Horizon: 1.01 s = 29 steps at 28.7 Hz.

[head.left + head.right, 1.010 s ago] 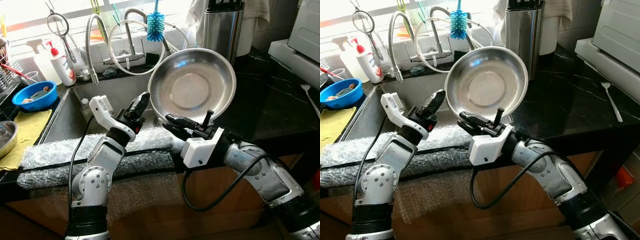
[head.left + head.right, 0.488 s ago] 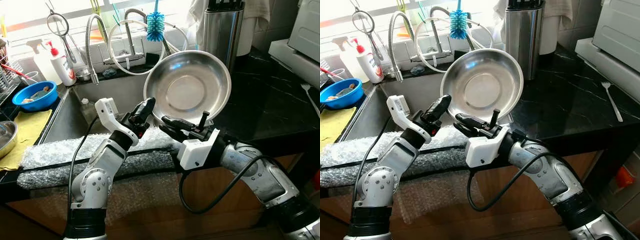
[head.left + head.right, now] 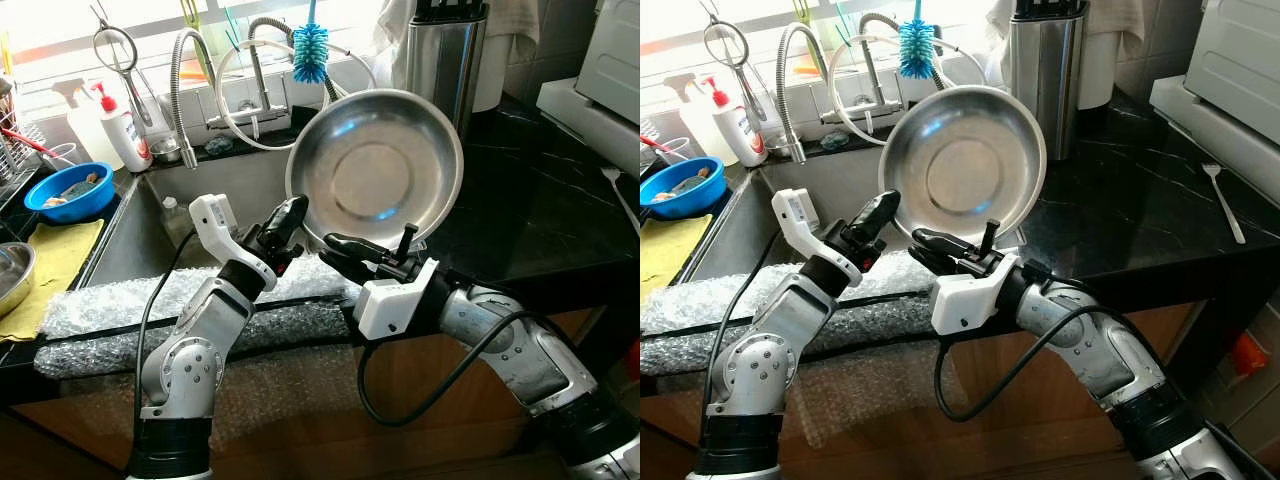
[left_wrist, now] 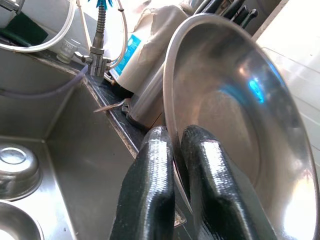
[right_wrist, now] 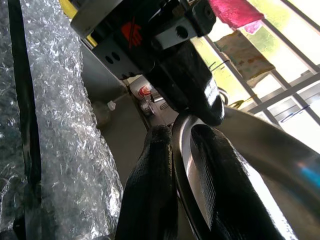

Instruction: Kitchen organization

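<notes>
A wide steel bowl (image 3: 375, 170) stands on edge in the air over the sink's right corner, its hollow facing me. My right gripper (image 3: 336, 246) is shut on its lower rim from below. My left gripper (image 3: 292, 213) is shut on the rim's lower left. In the left wrist view the two black fingers (image 4: 150, 190) straddle the thin rim of the bowl (image 4: 235, 100). The right wrist view has the rim of the bowl (image 5: 260, 145) running between its fingers (image 5: 150, 190), with the left gripper's finger just above.
The sink (image 3: 200, 215) lies behind the grippers, with a faucet (image 3: 262, 60) and a blue brush (image 3: 311, 48). Bubble wrap (image 3: 120, 300) pads the counter's front edge. A soap bottle (image 3: 122, 130), blue bowl (image 3: 68, 190) and yellow cloth (image 3: 45, 265) are left; a steel knife block (image 3: 445, 55) and black counter (image 3: 545, 200) are right.
The bowl has shifted slightly left and stands more upright. My left gripper moved right to the bowl's rim and closed on it; the right gripper kept its hold.
</notes>
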Available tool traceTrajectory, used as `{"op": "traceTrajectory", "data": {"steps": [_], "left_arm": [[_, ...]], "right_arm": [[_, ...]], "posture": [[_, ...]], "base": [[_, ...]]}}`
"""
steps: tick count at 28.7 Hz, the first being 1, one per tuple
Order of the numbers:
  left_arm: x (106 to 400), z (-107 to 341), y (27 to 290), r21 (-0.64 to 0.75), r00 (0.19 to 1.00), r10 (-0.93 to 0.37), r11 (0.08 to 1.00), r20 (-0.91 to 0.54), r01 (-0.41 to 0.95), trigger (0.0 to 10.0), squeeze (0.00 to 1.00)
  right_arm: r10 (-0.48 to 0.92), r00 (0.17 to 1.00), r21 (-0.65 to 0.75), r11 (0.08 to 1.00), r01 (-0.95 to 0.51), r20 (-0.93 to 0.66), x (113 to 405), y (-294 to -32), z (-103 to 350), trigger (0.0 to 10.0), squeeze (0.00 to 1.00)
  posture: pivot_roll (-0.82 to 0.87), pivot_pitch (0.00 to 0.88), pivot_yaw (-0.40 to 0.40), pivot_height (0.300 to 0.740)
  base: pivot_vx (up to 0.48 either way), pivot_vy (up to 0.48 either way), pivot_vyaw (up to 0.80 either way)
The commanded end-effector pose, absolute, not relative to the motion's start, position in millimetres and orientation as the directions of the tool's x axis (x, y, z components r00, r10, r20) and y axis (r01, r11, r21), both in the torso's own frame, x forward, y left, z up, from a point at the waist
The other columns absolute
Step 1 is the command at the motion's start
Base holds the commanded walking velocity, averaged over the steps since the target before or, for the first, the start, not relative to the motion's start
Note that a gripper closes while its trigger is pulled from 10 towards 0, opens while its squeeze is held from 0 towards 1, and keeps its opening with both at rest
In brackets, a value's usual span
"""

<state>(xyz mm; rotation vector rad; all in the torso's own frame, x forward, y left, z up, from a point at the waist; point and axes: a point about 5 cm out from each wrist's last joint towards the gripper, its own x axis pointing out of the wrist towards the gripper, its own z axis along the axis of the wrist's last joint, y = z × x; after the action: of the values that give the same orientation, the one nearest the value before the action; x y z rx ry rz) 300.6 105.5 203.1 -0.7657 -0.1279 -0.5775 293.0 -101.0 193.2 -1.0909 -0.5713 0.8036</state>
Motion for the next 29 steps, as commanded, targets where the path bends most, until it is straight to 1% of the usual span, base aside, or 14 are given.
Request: {"op": "traceTrajectory", "data": {"steps": [1, 14, 15, 25, 26, 27, 28, 29], "left_arm": [[300.5, 201.1, 110.0, -0.602, 0.847, -0.444, 0.602, 0.294, 0.525, 0.0, 0.00], [300.7, 199.6, 112.0, -0.596, 0.852, -0.436, 0.615, 0.289, 0.517, 0.0, 0.00], [300.8, 199.7, 112.4, -0.596, 0.853, -0.435, 0.616, 0.289, 0.516, 0.0, 0.00], [301.8, 199.6, 114.2, -0.596, 0.858, -0.424, 0.622, 0.289, 0.508, 0.0, 0.00], [302.0, 199.4, 114.3, -0.596, 0.859, -0.423, 0.623, 0.288, 0.506, 0.0, 0.00], [302.1, 199.2, 114.4, -0.598, 0.861, -0.420, 0.624, 0.287, 0.504, 0.0, 0.00], [302.2, 199.0, 114.4, -0.599, 0.862, -0.418, 0.624, 0.286, 0.502, 0.0, 0.00], [302.5, 198.5, 114.7, -0.604, 0.867, -0.410, 0.626, 0.284, 0.494, 0.0, 0.00]], "right_arm": [[0.835, 0.549, -0.935, 0.228, -0.271, 0.045, 288.8, -91.7, 200.5, 10.0, 0.00], [0.825, 0.565, -0.934, 0.217, -0.284, 0.020, 292.2, -96.5, 199.1, 10.0, 0.00], [0.824, 0.566, -0.934, 0.216, -0.284, 0.019, 292.5, -96.9, 199.1, 10.0, 1.00], [0.800, 0.599, -0.925, 0.252, -0.284, 0.033, 296.9, -99.8, 200.3, 10.0, 1.00], [0.797, 0.603, -0.920, 0.268, -0.287, 0.044, 297.2, -99.6, 201.2, 10.0, 0.39], [0.793, 0.606, -0.912, 0.292, -0.288, 0.063, 297.5, -98.6, 203.0, 10.0, 0.00], [0.791, 0.607, -0.907, 0.308, -0.288, 0.076, 297.6, -98.0, 204.3, 10.0, 0.00], [0.786, 0.610, -0.891, 0.346, -0.294, 0.104, 297.7, -96.8, 207.2, 10.0, 0.00]], "posture": [[-0.09, 0.000, 0.178, 0.740], [-0.09, 0.000, 0.177, 0.740], [-0.09, 0.000, 0.176, 0.740], [-0.09, 0.000, 0.180, 0.740], [-0.09, 0.000, 0.180, 0.740], [-0.09, 0.000, 0.181, 0.740], [-0.09, 0.000, 0.181, 0.740], [-0.09, 0.000, 0.181, 0.740]], "base": [[0.000, 0.000, 0.00], [0.000, 0.000, 0.00], [0.000, 0.000, 0.00], [0.000, 0.000, 0.00], [0.000, 0.000, 0.00], [0.000, 0.000, 0.00], [0.000, 0.000, 0.00], [0.000, 0.000, 0.00]]}}
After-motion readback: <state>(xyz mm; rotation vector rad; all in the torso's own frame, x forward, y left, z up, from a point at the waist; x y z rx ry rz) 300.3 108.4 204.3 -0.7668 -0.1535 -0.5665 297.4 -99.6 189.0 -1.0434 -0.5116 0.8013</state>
